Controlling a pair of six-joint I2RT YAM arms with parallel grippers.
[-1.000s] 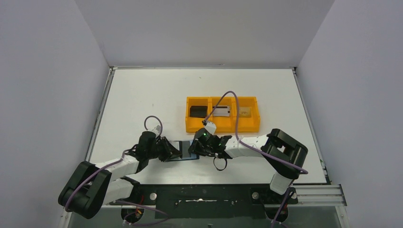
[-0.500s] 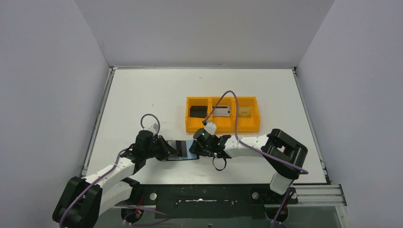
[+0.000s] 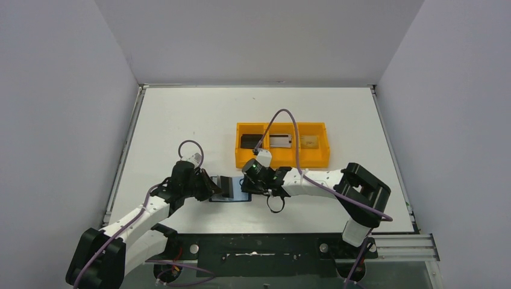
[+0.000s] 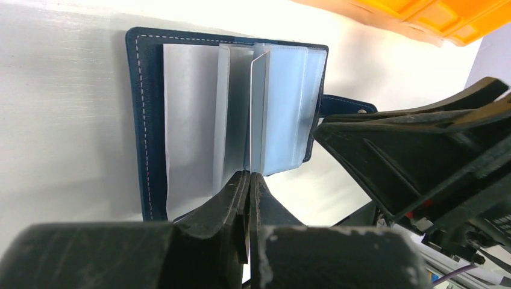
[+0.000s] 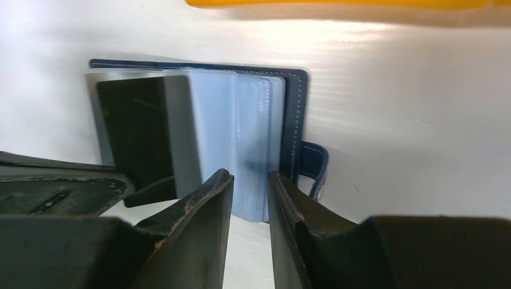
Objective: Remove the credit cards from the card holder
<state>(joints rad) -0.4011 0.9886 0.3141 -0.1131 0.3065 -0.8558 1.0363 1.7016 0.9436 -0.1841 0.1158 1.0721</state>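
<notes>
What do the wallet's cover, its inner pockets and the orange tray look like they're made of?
Card holder cover: probably leather or faux leather, matte navy with pale edge stitching. Inner pockets: likely thin clear plastic, glossy and see-through blue-grey. Orange tray: apparently rigid moulded plastic, smooth uniform colour with thin divider walls.

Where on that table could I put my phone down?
Bare table lies left of the orange tray, behind it, and right of it. Crowded: just in front of the tray, where the left gripper and right gripper meet over the card holder.
</notes>
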